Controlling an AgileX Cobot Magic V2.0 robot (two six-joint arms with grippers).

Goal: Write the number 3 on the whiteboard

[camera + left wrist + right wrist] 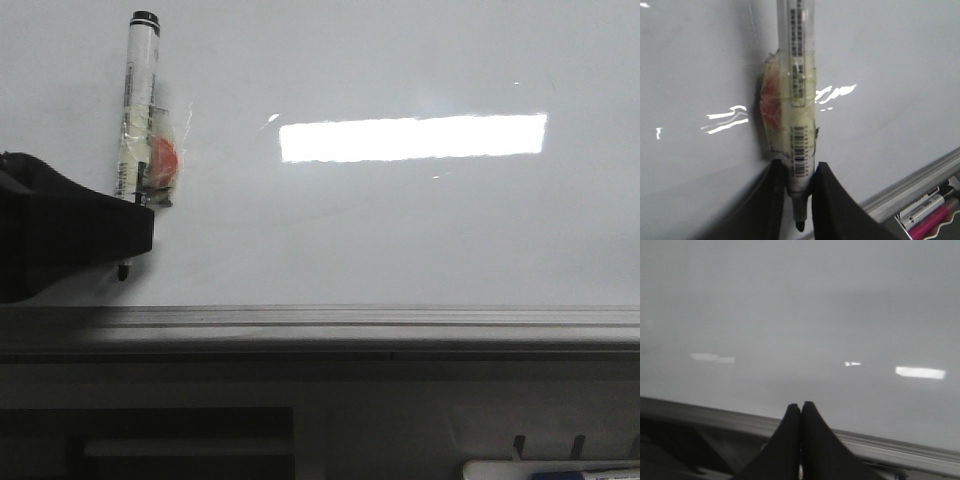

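Note:
The whiteboard (400, 230) fills the front view, glossy pale grey with a bright rectangular reflection; no number 3 shows on it. My left gripper (125, 235) at the left is shut on a white marker (137, 100) with barcodes, a black cap end up and tape with a red patch round its middle. Its black tip (123, 270) points down near the board. In the left wrist view the fingers (777, 190) clamp the marker (797, 115) near its tip (800, 226). My right gripper (801, 407) is shut and empty, facing the whiteboard (800, 315); it is out of the front view.
A grey metal ledge (380, 322) runs along the board's lower edge; it also shows in the left wrist view (920, 180) and right wrist view (890, 445). Spare markers (930, 212), one pink, lie below the ledge.

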